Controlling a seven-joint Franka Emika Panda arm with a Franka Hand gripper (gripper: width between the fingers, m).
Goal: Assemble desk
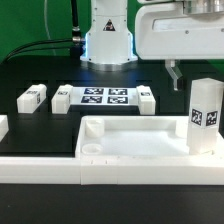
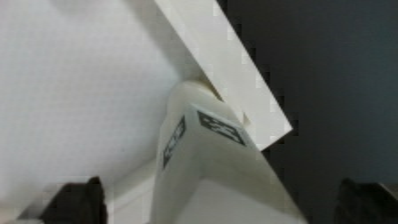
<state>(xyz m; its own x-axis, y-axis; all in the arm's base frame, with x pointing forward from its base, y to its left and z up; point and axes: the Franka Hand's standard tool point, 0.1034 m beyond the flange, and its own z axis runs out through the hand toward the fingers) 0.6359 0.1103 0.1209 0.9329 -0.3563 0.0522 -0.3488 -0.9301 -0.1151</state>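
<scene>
The desk's white tray-like top [image 1: 125, 140] lies near the front of the black table. One white tagged leg [image 1: 203, 117] stands upright in the top's corner at the exterior view's right. My gripper [image 1: 179, 72] hangs by that leg's top, slightly behind it in the exterior view. In the wrist view the leg [image 2: 205, 150] sits between my dark fingertips [image 2: 75, 203], with a gap on each side; the gripper [image 2: 217, 206] is open and holds nothing. The top's raised rim [image 2: 222, 60] runs past the leg.
Three loose tagged legs lie at the back: two [image 1: 33, 97] [image 1: 62, 99] to the exterior view's left of the marker board [image 1: 104, 97] and one [image 1: 146, 99] to its right. Another white piece [image 1: 3, 125] shows at the left edge. A low white border wall [image 1: 90, 172] crosses the front.
</scene>
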